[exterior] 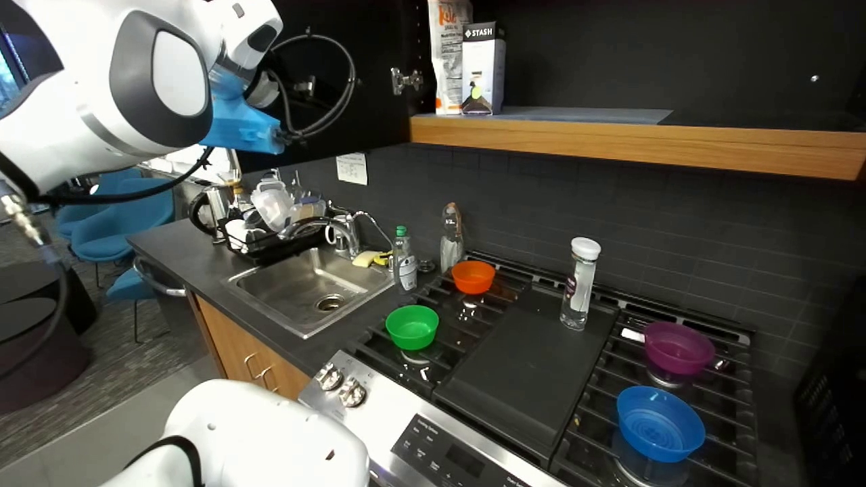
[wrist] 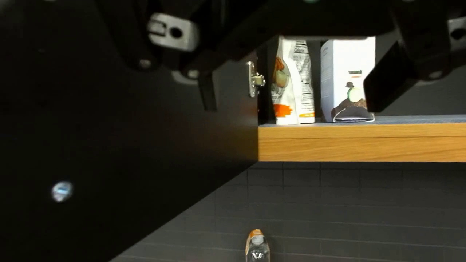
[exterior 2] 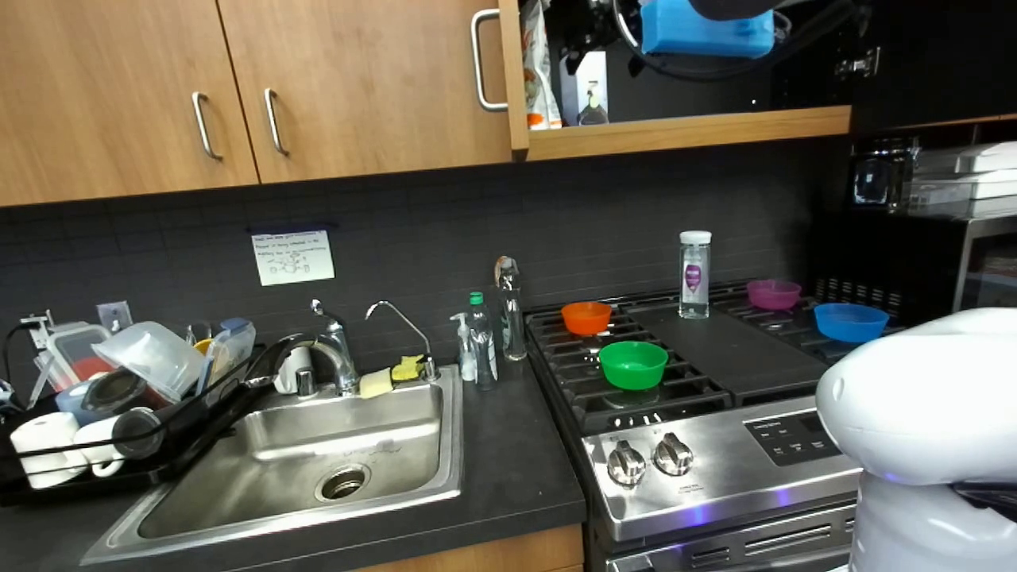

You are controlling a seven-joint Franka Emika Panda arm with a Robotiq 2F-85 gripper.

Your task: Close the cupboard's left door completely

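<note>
The cupboard (exterior: 643, 61) stands open with a dark interior. Its left door (exterior: 379, 115) is swung out, its dark inner face showing in an exterior view and filling the left of the wrist view (wrist: 127, 153). In an exterior view the door's light-brown front edge (exterior 2: 515, 87) and silver bar handle (exterior 2: 477, 67) show. My gripper (wrist: 292, 109) is open and empty in front of the cupboard opening. Its left finger (wrist: 208, 94) is beside the door's inner face; I cannot tell whether they touch. In an exterior view the gripper (exterior 2: 602, 67) is dark against the dark interior.
A snack bag (wrist: 295, 87) and a white tea box (wrist: 349, 72) stand on the cupboard's shelf (wrist: 364, 142). A dark panel with a hinge (exterior 2: 858, 65) is at the opening's right side. Below are a sink (exterior 2: 342, 453), a stove with several bowls, and a white-capped bottle (exterior 2: 694, 274).
</note>
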